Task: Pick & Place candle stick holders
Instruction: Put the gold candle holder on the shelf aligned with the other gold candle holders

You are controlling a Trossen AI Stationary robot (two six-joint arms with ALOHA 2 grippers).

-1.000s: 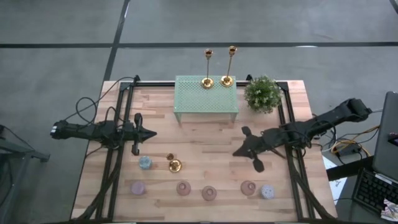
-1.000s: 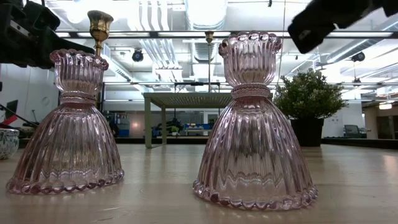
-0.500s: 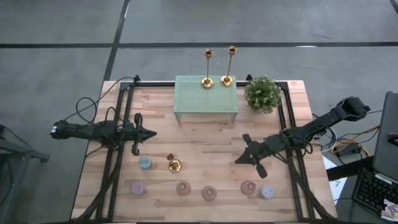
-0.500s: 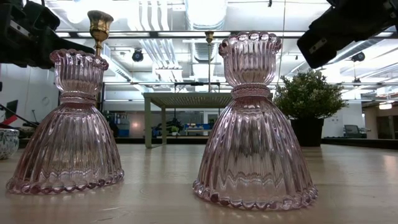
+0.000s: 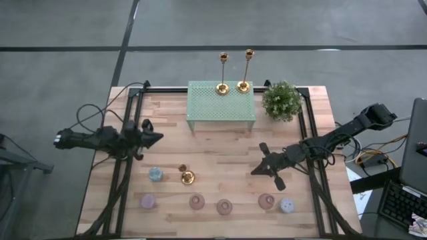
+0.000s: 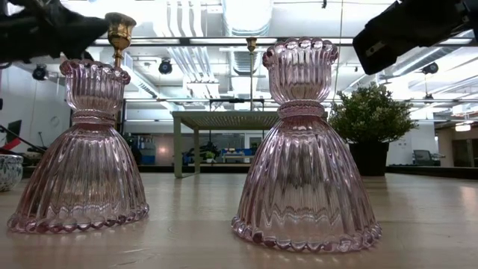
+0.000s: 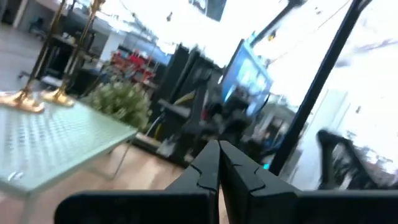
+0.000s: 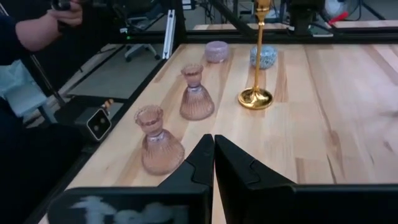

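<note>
Two tall gold candlesticks point(image 5: 222, 85) point(image 5: 244, 84) stand by their round bases on the far edge of a green mesh stand point(image 5: 221, 105); they also show in the left wrist view point(image 7: 23, 98). Another tall gold candlestick point(image 5: 187, 177) stands on its base on the table at the near left, and shows in the right wrist view point(image 8: 256, 93). My left gripper point(image 5: 160, 137) is shut and empty over the table's left side. My right gripper point(image 5: 254, 171) is shut and empty at the middle right, pointing toward the candlestick on the table.
A row of pink glass holders point(image 5: 197, 201) point(image 5: 224, 207) point(image 5: 266, 201) and small jars point(image 5: 155, 175) point(image 5: 287, 205) lines the near edge. A potted plant point(image 5: 281, 100) stands at the far right. A person point(image 8: 28, 34) shows beyond the table's edge.
My left gripper has drawn back a little toward the table's left and far edges and tipped upward. My right gripper has moved a little toward the near edge and turned. Both stay shut. No candlestick has moved.
</note>
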